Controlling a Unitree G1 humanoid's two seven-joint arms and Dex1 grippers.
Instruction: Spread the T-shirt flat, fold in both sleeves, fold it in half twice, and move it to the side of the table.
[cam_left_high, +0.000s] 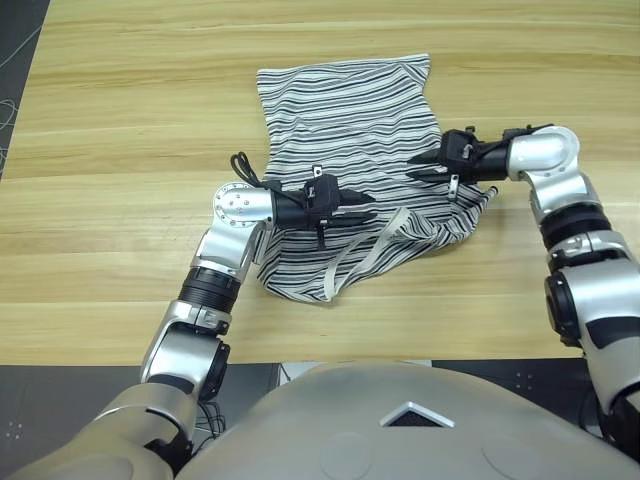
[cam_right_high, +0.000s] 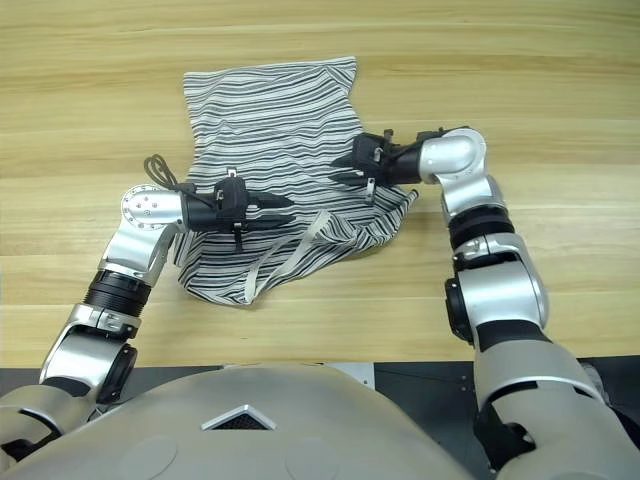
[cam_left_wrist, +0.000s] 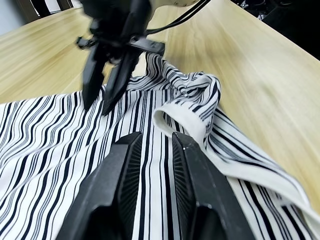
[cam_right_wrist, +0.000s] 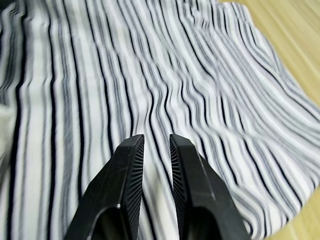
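nearest, the left gripper (cam_left_high: 370, 205) is hovering low over the t-shirt (cam_left_high: 340, 110), forearm reaching inward across the cloth, jaws slightly parted and gripping nothing. the t-shirt is lying mid-table (cam_left_high: 120, 120), its far half flat, its near end bunching around a loose white neckband (cam_left_high: 360, 250). spreading seems the step in hand: each gripper should be pinching one layer at the rumpled edge and drawing it outward. the right gripper (cam_left_high: 412, 170) is pointing inward over the right edge, elbow bent, jaws likewise parted, empty.
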